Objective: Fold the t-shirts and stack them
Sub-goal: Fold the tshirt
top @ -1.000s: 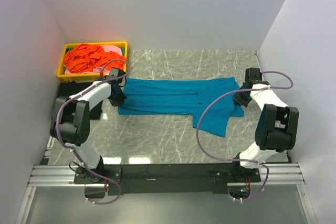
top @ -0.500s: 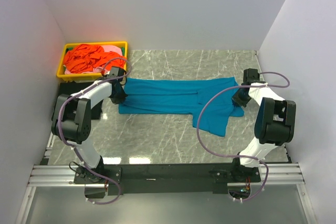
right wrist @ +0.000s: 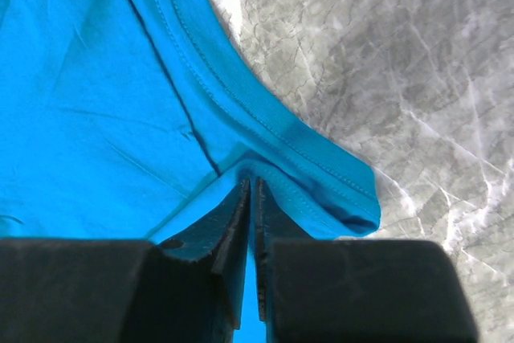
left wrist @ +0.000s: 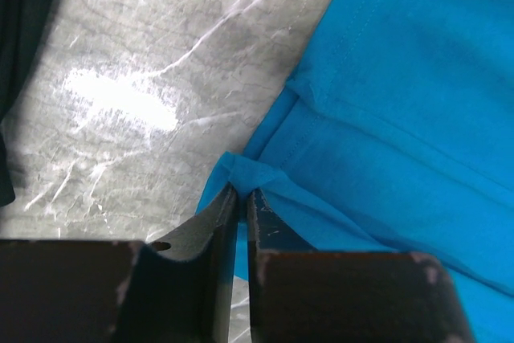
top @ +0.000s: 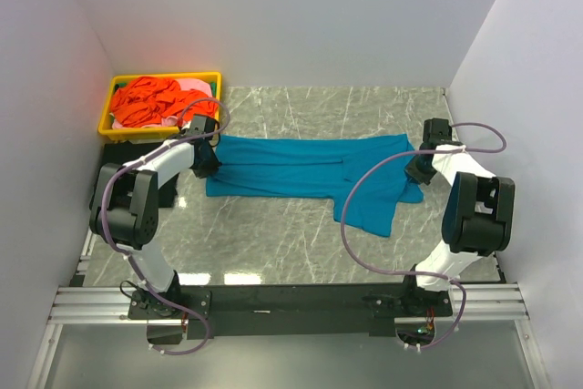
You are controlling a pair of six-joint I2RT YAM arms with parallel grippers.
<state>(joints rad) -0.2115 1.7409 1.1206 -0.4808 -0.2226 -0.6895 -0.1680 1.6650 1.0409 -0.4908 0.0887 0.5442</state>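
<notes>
Teal-blue t-shirt (top: 310, 168) lies spread across the marble table (top: 301, 243) from nine o'clock to three, one flap sagging toward five. The yellow tray (top: 117, 88) of orange-red shirts (top: 150, 100) sits off at ten. At the shirt's nine o'clock end the left gripper (left wrist: 241, 192) has its jaws a sliver apart, hem puckered at the tips. The right gripper (right wrist: 251, 182) has its jaws shut at three. Whether either truly bites the cloth I cannot tell. I'd want both pinches deep on the hem, lifting together and keeping it taut.

No text, label or number is readable on the teal t-shirt (top: 291, 168) or tray (top: 164, 76).
</notes>
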